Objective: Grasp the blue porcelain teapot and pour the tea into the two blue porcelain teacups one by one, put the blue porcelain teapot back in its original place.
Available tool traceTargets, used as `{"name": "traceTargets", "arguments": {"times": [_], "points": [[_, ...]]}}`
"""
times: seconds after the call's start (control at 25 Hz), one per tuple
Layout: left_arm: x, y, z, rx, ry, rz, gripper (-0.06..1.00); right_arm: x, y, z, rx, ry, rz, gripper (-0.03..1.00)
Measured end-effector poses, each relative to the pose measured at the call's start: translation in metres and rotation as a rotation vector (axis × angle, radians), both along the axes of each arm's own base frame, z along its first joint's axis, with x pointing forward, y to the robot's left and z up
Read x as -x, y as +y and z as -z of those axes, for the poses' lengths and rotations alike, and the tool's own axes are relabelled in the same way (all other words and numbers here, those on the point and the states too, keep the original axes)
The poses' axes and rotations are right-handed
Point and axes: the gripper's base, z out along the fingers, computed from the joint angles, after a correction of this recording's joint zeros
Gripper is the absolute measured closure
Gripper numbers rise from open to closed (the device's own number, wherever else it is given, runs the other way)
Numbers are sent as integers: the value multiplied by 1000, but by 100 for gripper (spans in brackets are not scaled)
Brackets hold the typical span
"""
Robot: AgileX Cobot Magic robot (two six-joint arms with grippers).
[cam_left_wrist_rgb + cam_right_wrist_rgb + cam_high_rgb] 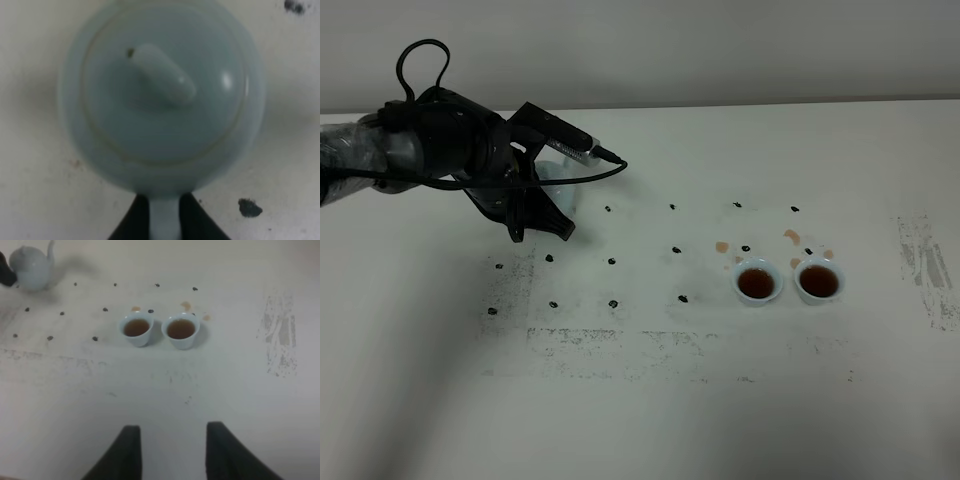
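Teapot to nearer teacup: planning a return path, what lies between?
Only black marks and brown tea stains on bare table between teapot and teacup, per exterior high view.

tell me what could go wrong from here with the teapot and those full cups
1. The left gripper has its fingers closed on the teapot handle; opening while the pot is tilted or off the table could tip it.
2. Both teacups hold tea near the rim; a bump would spill more beside the drips already there.
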Motion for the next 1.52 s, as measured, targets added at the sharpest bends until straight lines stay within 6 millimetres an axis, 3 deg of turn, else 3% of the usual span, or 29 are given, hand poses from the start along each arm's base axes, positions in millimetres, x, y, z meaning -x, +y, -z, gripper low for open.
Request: {"name": "traceTargets", "arguments": {"times": [0.48,1.0,1.4,1.52], "points": [[2,1,4,-17,35,-6,60,0,0,0,0,0,0,67],[16,5,5,-42,187,-62,56,0,0,0,0,0,0,67],[38,14,-45,-29,266,-136,56,0,0,0,0,0,0,67],[44,32,-71,11,275,-204,56,0,0,0,0,0,0,67]]}}
